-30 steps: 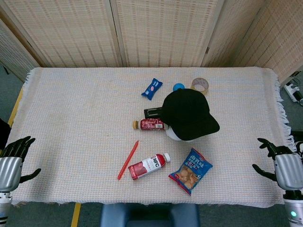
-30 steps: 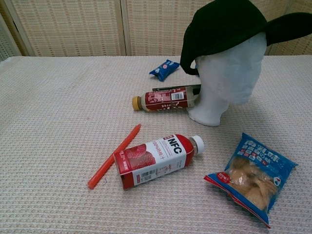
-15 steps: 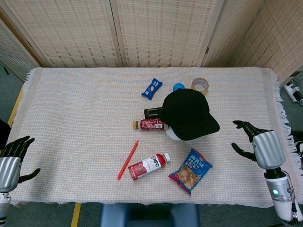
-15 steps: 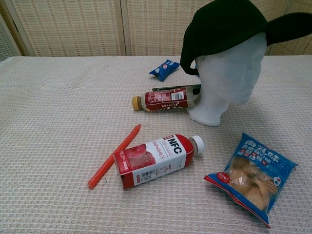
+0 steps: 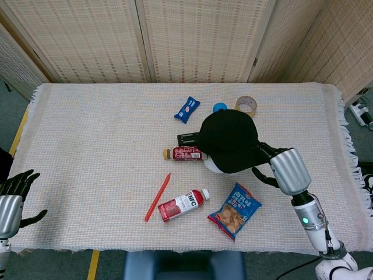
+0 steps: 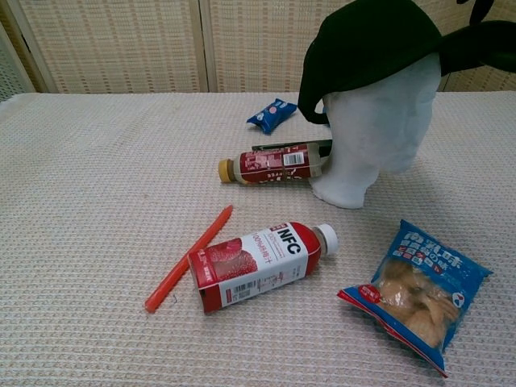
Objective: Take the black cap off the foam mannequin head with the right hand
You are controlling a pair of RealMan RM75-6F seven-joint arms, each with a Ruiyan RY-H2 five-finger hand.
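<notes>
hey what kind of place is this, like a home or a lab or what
Probably a lab or staged test area, not a home: a cloth-covered table, woven folding screens behind it, and a foam mannequin head wearing a black cap among scattered snacks.

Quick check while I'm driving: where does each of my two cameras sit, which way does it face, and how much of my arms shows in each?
Head view: high above the near edge, looking down on the table; shows left hand and right hand at the black cap.
Chest view: low, facing across the table; only dark fingertips show top right.
Shared: cap, foam mannequin head.
</notes>
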